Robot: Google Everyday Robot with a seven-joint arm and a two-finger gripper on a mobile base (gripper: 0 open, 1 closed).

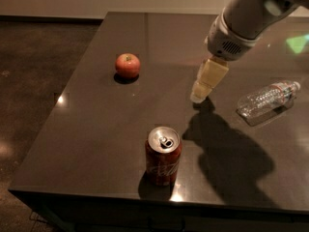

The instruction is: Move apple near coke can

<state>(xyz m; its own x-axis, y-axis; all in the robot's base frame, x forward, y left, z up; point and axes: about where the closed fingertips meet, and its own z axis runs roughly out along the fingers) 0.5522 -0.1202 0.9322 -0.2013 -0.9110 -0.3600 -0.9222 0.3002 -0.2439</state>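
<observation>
Gripper (pixel 200 93) hangs right of centre over table (pixel 96 144); its spread cannot be told. Arm (pixel 251 13) cut off top right. Apple (pixel 127 65) upper left, can (pixel 163 156) lower centre.

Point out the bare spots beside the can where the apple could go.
Bare table lies left of the can, up to the left edge, and between can and apple. Right of the can is bare too, though in shadow. Busier far right: the claw hovers mid-table, left of the lying bottle.

Bare tabletop (pixel 164 81) between pincer (pixel 199 96) and apple (pixel 127 65)
</observation>
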